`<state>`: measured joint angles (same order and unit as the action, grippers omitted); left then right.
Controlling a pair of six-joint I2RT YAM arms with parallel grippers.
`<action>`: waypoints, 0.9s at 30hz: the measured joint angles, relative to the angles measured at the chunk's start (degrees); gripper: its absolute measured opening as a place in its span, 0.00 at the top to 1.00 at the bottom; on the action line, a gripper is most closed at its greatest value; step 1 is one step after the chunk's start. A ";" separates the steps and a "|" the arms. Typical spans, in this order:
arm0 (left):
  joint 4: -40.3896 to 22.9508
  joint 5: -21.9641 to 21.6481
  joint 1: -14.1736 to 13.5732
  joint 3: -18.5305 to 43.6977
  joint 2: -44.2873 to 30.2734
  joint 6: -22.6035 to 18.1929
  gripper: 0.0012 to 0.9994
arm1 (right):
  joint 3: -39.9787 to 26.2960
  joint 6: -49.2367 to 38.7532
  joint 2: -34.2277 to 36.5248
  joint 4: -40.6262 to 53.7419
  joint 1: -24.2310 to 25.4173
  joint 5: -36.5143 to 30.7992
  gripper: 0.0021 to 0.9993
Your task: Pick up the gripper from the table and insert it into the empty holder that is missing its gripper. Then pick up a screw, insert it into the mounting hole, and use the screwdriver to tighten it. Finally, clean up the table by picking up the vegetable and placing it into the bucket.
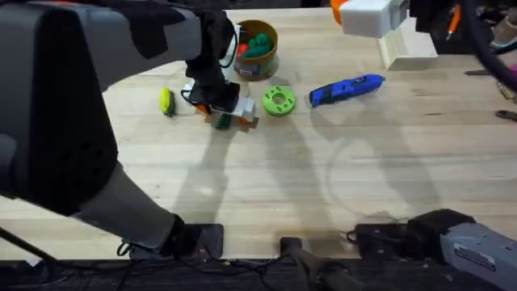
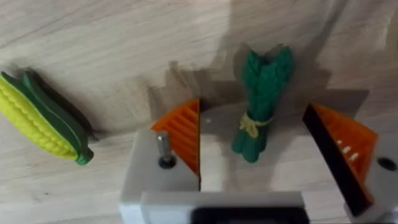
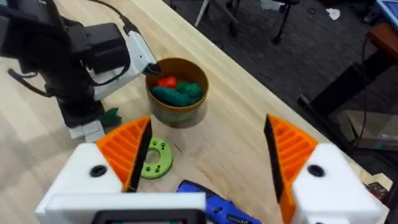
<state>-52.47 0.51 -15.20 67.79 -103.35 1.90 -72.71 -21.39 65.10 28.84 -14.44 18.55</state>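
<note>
Jaws on your left gripper [image 2: 252, 165] stand wide open, straddling the green asparagus bundle [image 2: 261, 102] flat on the table; nothing gripped yet. Drop straight down, centre the pads on the tied stem, close, then carry to the bucket [image 1: 257, 48]. Bucket sits just behind the left gripper and already holds red and green veg. Corn [image 2: 43, 118] lies beside the asparagus, apart from it, so don't clip it. Green disc [image 1: 278, 101] and screwdriver [image 1: 347, 87] lie further along from the bucket. Right gripper [image 3: 205, 158] jaws open too, empty, hovering well clear of the disc.
</note>
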 joint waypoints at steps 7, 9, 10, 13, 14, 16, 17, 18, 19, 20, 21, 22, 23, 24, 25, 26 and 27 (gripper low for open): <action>-0.02 0.10 -0.11 0.13 -0.08 0.31 0.38 | 0.00 0.00 0.00 0.00 -0.02 0.00 0.01; 0.04 0.20 -0.22 0.13 -0.08 0.50 0.66 | 0.00 -0.02 0.00 0.00 -0.02 0.00 0.01; 0.09 0.21 -0.31 0.19 -0.08 0.51 0.81 | 0.00 0.00 0.00 0.00 0.00 0.00 0.01; 0.42 0.31 -0.42 0.35 -0.11 0.43 0.98 | 0.00 0.00 0.00 0.00 -0.02 0.00 0.01; 0.42 0.26 -0.42 0.35 -0.11 0.43 0.98 | 0.00 0.00 0.00 0.00 -0.02 0.00 0.01; 0.42 0.26 -0.42 0.35 -0.08 0.43 0.98 | 0.00 0.00 0.01 0.00 0.00 0.00 0.01; 0.39 0.26 -0.42 0.35 -0.11 0.43 0.98 | 0.00 0.00 0.00 0.00 -0.02 0.00 0.01; 0.35 0.26 -0.42 0.35 -0.11 0.43 0.98 | 0.00 0.00 0.00 0.00 -0.02 0.00 0.01; -0.39 -0.04 -0.42 0.63 -0.04 0.47 0.98 | 0.00 -0.02 0.00 0.00 -0.02 0.00 0.01; -0.68 -0.18 -0.41 0.80 0.13 0.47 0.98 | 0.00 0.00 0.02 0.00 -0.02 0.00 0.01; -1.16 -0.23 -0.39 1.02 0.59 0.50 0.98 | 0.00 0.00 0.00 0.00 -0.02 0.00 0.01; -1.76 -0.31 -0.42 1.47 1.40 0.50 0.98 | 0.00 0.00 0.00 0.00 0.00 0.00 0.01; -2.41 -0.33 -0.42 2.11 2.62 0.50 0.98 | 0.00 0.00 0.00 0.00 -0.02 0.00 0.01; -3.09 -0.35 -0.42 2.87 3.82 0.50 0.98 | 0.00 0.00 0.00 0.00 -0.02 0.00 0.01; -3.95 -0.40 -0.42 4.07 5.44 0.50 0.98 | 0.00 0.00 0.00 0.00 -0.01 0.00 0.01; -4.79 -0.61 -0.42 5.55 7.33 0.50 0.98 | 0.00 0.00 0.02 0.00 0.00 0.00 0.01; -5.30 -0.88 -0.42 6.86 9.01 0.50 0.98 | 0.00 0.00 0.00 0.00 0.00 0.00 0.01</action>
<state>-57.77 -0.36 -15.62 74.65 -94.34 2.39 -72.71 -21.39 65.10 28.84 -14.44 18.55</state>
